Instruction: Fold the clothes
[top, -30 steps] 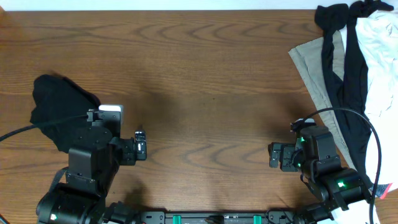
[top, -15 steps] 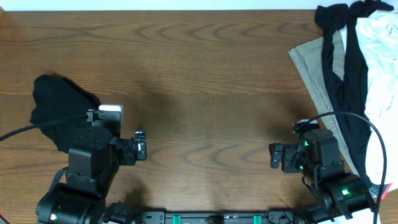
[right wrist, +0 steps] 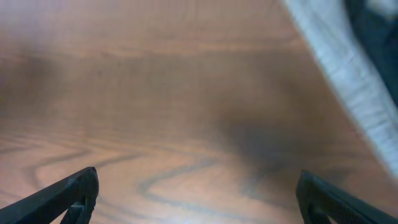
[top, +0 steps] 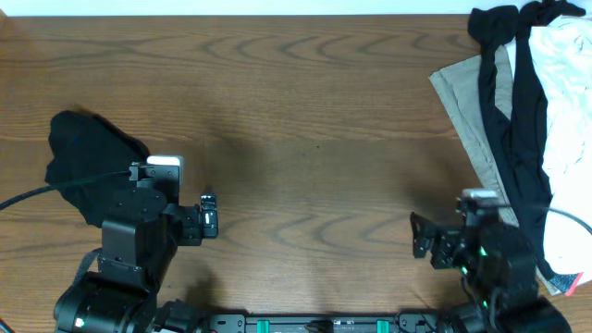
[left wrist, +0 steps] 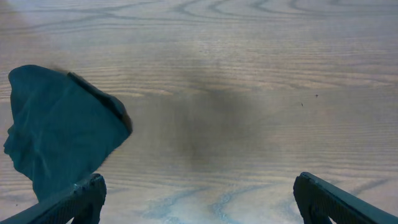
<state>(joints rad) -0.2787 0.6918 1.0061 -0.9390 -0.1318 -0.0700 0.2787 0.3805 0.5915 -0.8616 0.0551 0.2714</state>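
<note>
Black garment (top: pixel 88 166) far left; clothes pile (top: pixel 518 111) at right edge; broad table (top: pixel 314 120) between

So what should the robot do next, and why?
Probably reach the right tool toward the tan cloth at right and grip its edge. Both it and the left tool are open and empty, and one black cloth already lies apart at left.

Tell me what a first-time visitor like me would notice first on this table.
Probably the untidy heap at the far right corner: a long black garment draped over beige cloth and white cloth. Next, a small dark garment lying on the left side, and the left gripper and right gripper, both open over the wooden table.
</note>
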